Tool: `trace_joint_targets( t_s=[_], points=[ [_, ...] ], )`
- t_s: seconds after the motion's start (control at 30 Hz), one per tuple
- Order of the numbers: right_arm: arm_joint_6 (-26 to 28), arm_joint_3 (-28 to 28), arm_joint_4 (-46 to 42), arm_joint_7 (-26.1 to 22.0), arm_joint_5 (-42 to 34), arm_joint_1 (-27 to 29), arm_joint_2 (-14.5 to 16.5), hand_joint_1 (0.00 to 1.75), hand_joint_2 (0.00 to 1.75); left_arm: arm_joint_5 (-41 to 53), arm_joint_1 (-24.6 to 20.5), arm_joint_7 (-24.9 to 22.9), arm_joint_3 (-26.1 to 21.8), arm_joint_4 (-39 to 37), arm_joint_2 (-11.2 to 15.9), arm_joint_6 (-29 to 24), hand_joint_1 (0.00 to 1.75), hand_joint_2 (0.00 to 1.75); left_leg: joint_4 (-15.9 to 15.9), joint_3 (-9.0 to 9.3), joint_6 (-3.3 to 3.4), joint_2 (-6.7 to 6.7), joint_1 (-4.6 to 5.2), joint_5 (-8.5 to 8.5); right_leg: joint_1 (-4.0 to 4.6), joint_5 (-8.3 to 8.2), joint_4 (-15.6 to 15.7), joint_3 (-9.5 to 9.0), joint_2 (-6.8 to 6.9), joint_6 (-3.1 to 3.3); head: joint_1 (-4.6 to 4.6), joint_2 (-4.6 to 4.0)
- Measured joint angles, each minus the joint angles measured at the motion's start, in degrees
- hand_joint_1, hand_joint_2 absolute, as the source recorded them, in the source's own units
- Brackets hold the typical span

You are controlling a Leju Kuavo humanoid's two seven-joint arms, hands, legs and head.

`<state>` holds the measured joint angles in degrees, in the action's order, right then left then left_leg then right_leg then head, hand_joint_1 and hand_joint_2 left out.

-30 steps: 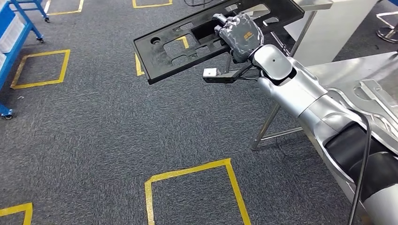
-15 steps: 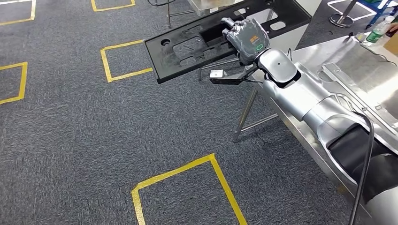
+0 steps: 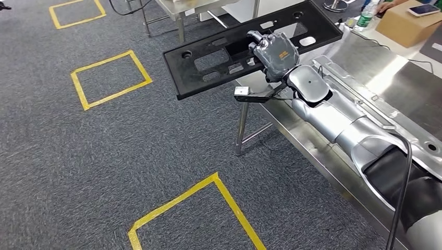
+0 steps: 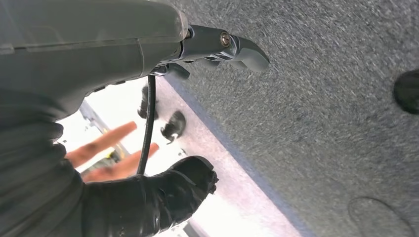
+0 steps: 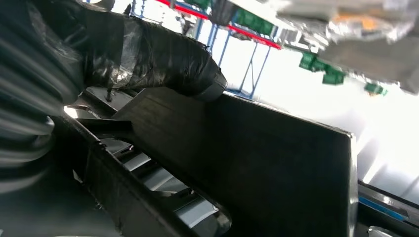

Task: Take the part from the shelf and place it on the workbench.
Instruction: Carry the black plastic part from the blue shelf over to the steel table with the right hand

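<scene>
The part (image 3: 183,73) is a long flat black panel with several cutouts. My right hand (image 3: 275,49) grips it near the middle and holds it level, partly over the near corner of the steel workbench (image 3: 396,78) and partly over the carpet. In the right wrist view the dark thumb (image 5: 163,59) lies across the edge of the part (image 5: 257,163). My left hand (image 4: 197,113) hangs above the carpet, its fingers apart and holding nothing.
A cardboard box (image 3: 406,21) and a green bottle (image 3: 367,13) stand at the bench's far end. A long metal piece (image 3: 359,94) lies on the bench. The bench leg (image 3: 241,125) stands below the part. Yellow tape squares (image 3: 109,78) mark the carpet. A second steel table (image 3: 182,5) stands beyond.
The whole picture has shifted: the camera has turned toward the workbench, which now takes up more of the right side. My right hand still holds the part the same way.
</scene>
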<state>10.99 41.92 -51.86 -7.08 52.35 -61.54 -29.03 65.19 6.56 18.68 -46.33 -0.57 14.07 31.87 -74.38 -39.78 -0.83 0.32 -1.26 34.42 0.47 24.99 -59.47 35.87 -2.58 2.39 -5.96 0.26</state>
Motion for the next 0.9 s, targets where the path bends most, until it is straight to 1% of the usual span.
trace_joint_targets(
  t_s=[0.03,0.07,0.1,0.13,0.17,0.2,0.27,0.3,0.33,0.37,0.4,0.43,0.47,0.5,0.53,0.57,0.6,0.63,0.67,0.7,0.73,0.77,0.8,0.83,0.87,0.9],
  points=[
    [0.00,-0.03,-0.03,0.00,0.00,0.27,0.07,1.75,1.75,0.03,0.02,0.01,-0.01,0.00,0.00,0.04,0.00,1.75,1.89,0.16,0.34,-0.20,0.16,-2.12,0.13,0.18,-0.16,-0.13,-0.81,0.08,0.00,0.00],
    [0.00,-0.07,-0.07,0.00,0.00,0.42,0.13,1.75,1.75,0.01,0.03,0.01,-0.02,0.00,0.04,0.09,0.00,1.75,5.47,1.09,0.75,-0.82,0.34,-4.81,0.19,0.39,-0.36,-0.25,-1.61,0.09,0.00,0.00],
    [-0.01,-0.13,-0.09,0.01,0.00,0.53,0.18,1.75,1.75,-0.01,0.03,0.01,-0.03,0.00,0.14,0.13,0.00,1.75,8.92,2.25,1.20,-2.00,0.44,-6.81,0.24,0.59,-0.55,-0.25,-2.33,0.00,-0.01,0.00],
    [-0.02,-0.18,-0.10,0.02,-0.01,0.61,0.21,1.75,1.75,-0.05,0.08,0.01,-0.04,0.00,0.23,0.16,0.00,1.75,11.89,3.33,1.54,-3.04,0.51,-8.07,0.21,0.75,-0.75,-0.18,-3.00,-0.15,-0.01,0.00],
    [-0.04,-0.25,-0.09,0.03,-0.01,0.75,0.21,1.75,1.75,-0.10,0.10,-0.01,-0.05,0.00,0.35,0.19,0.00,1.75,13.65,4.05,1.78,-3.81,0.61,-8.56,0.08,0.80,-0.84,-0.05,-3.64,-0.40,-0.03,0.01],
    [-0.06,-0.31,-0.08,0.04,-0.01,0.92,0.21,1.75,1.75,-0.14,0.10,-0.02,-0.07,0.00,0.43,0.21,0.00,1.75,14.13,4.41,1.93,-4.07,0.65,-8.32,-0.09,0.77,-0.82,0.11,-4.20,-0.66,-0.02,0.01],
    [-0.08,-0.46,-0.10,0.03,-0.01,1.20,0.17,1.75,1.75,-0.16,0.02,-0.04,-0.09,0.00,0.61,0.23,0.00,1.75,14.68,4.77,2.08,-3.23,0.78,-8.33,-0.44,0.55,-0.55,0.24,-5.19,-1.17,0.00,0.01],
    [-0.08,-0.57,-0.14,0.02,0.00,1.31,0.13,1.75,1.75,-0.16,-0.08,-0.04,-0.10,0.01,0.67,0.24,0.00,1.75,15.24,5.07,2.26,-2.71,0.65,-8.51,-0.43,0.60,-0.49,0.24,-5.01,-1.37,0.01,0.01],
    [-0.08,-0.73,-0.18,0.02,0.00,1.30,0.08,1.75,1.75,-0.15,-0.14,-0.03,-0.11,0.01,0.72,0.25,0.00,1.75,15.93,5.45,2.47,-2.15,0.54,-8.71,-0.30,0.96,-0.85,0.36,-3.92,-1.59,-0.07,0.01],
    [-0.07,-0.88,-0.21,0.03,0.00,1.21,0.04,1.75,1.75,-0.16,-0.16,-0.02,-0.13,0.02,0.71,0.26,0.00,1.75,16.60,5.86,2.67,-1.46,0.42,-8.92,-0.20,1.84,-2.15,0.96,-2.39,-1.85,-0.13,0.01],
    [-0.07,-1.00,-0.24,0.03,0.00,1.13,0.02,1.75,1.75,-0.18,-0.13,0.00,-0.16,0.02,0.68,0.28,0.00,1.75,17.11,6.21,2.82,-0.79,0.33,-9.03,-0.23,3.19,-4.55,2.07,-0.56,-2.11,-0.17,0.01],
    [-0.07,-1.07,-0.24,0.04,-0.01,1.07,0.03,1.75,1.75,-0.19,-0.06,0.01,-0.18,0.02,0.64,0.31,0.00,1.75,17.28,6.44,2.90,-0.15,0.31,-8.97,-0.37,4.74,-7.82,3.70,0.85,-2.42,-0.24,0.01],
    [-0.06,-1.07,-0.24,0.04,-0.01,1.15,0.05,1.75,1.75,-0.20,-0.01,0.01,-0.20,0.02,0.59,0.32,0.00,1.75,17.30,6.60,2.89,0.53,0.25,-8.84,-0.71,6.05,-11.29,5.52,1.49,-2.74,-0.21,0.01],
    [-0.07,-1.07,-0.24,0.03,-0.01,1.32,0.07,1.75,1.75,-0.20,0.01,0.00,-0.21,0.02,0.54,0.33,0.00,1.75,17.28,6.77,2.83,1.17,0.16,-8.65,-1.07,6.58,-13.75,6.88,1.82,-3.07,-0.23,0.01],
    [-0.08,-1.07,-0.23,0.03,0.00,1.49,0.07,1.75,1.75,-0.20,0.01,-0.01,-0.21,0.02,0.49,0.33,0.00,1.75,17.23,6.98,2.68,1.83,0.02,-8.42,-1.44,6.05,-14.41,7.40,2.08,-3.45,-0.23,0.01],
    [-0.08,-1.08,-0.23,0.02,0.00,1.60,0.07,1.75,1.75,-0.20,0.00,-0.01,-0.21,0.02,0.42,0.33,0.00,1.75,17.13,7.25,2.46,2.48,-0.15,-8.13,-1.77,4.45,-12.84,6.77,2.46,-3.83,-0.21,0.01],
    [-0.08,-1.09,-0.25,0.03,0.00,1.62,0.07,1.75,1.75,-0.21,0.00,-0.01,-0.22,0.02,0.37,0.33,0.00,1.75,16.97,7.58,2.15,3.11,-0.34,-7.76,-2.03,2.16,-9.43,5.17,3.19,-4.19,-0.23,0.00],
    [-0.08,-1.10,-0.26,0.03,0.00,1.58,0.07,1.75,1.75,-0.21,-0.01,0.00,-0.22,0.02,0.37,0.32,0.00,1.75,16.81,7.90,1.73,3.68,-0.44,-7.35,-1.99,0.45,-5.66,3.31,4.53,-4.53,-0.24,0.00],
    [-0.08,-1.12,-0.27,0.03,-0.01,1.49,0.09,1.75,1.75,-0.21,-0.04,0.01,-0.23,0.02,0.35,0.32,0.00,1.75,16.56,8.15,1.26,4.23,-0.43,-6.93,-1.75,-0.65,-2.50,1.80,5.64,-4.50,-0.23,0.01],
    [-0.08,-1.13,-0.29,0.04,-0.01,1.41,0.10,1.75,1.75,-0.21,-0.04,0.01,-0.23,0.01,0.36,0.33,0.00,1.75,16.42,8.38,0.82,4.78,-0.31,-6.59,-1.44,-0.98,-0.66,0.96,6.40,-4.26,-0.24,0.01],
    [-0.09,-1.14,-0.28,0.04,-0.01,1.37,0.11,1.75,1.75,-0.21,-0.04,0.01,-0.23,0.01,0.36,0.33,0.00,1.75,16.40,8.58,0.41,5.34,-0.15,-6.33,-1.08,-0.63,-0.14,0.80,6.60,-3.87,-0.22,0.01],
    [-0.09,-1.14,-0.29,0.04,-0.01,1.31,0.08,1.75,1.75,-0.21,-0.09,0.00,-0.23,0.01,0.32,0.34,0.00,1.75,16.45,8.83,0.05,6.03,-0.08,-6.15,-0.92,-0.59,-0.06,0.90,5.92,-3.27,-0.20,0.01],
    [-0.08,-1.16,-0.34,0.04,-0.01,1.31,0.04,1.75,1.75,-0.21,-0.15,-0.01,-0.23,0.02,0.33,0.34,0.00,1.75,16.53,9.02,-0.27,6.33,-0.14,-5.89,-1.04,-0.56,-0.05,0.86,5.22,-2.79,-0.20,0.01],
    [-0.07,-1.20,-0.41,0.04,-0.01,1.26,-0.01,1.75,1.75,-0.20,-0.25,-0.01,-0.23,0.02,0.32,0.33,0.00,1.75,16.15,9.07,-0.52,5.71,-0.31,-5.39,-1.14,-0.56,0.06,0.75,4.55,-2.36,-0.19,0.01],
    [-0.05,-1.23,-0.49,0.04,-0.01,1.16,-0.03,1.75,1.75,-0.20,-0.30,0.01,-0.23,0.02,0.32,0.33,0.00,1.75,14.79,8.62,-0.66,4.48,-0.46,-4.44,-1.25,-0.58,0.20,0.59,3.93,-1.86,-0.17,0.02],
    [-0.04,-1.26,-0.57,0.04,-0.01,1.09,0.02,1.75,1.75,-0.20,-0.31,0.03,-0.24,0.01,0.31,0.33,0.00,1.75,12.25,7.48,-0.69,2.82,-0.59,-3.00,-1.34,-0.57,0.33,0.40,3.37,-1.43,-0.16,0.02]
  ],
)
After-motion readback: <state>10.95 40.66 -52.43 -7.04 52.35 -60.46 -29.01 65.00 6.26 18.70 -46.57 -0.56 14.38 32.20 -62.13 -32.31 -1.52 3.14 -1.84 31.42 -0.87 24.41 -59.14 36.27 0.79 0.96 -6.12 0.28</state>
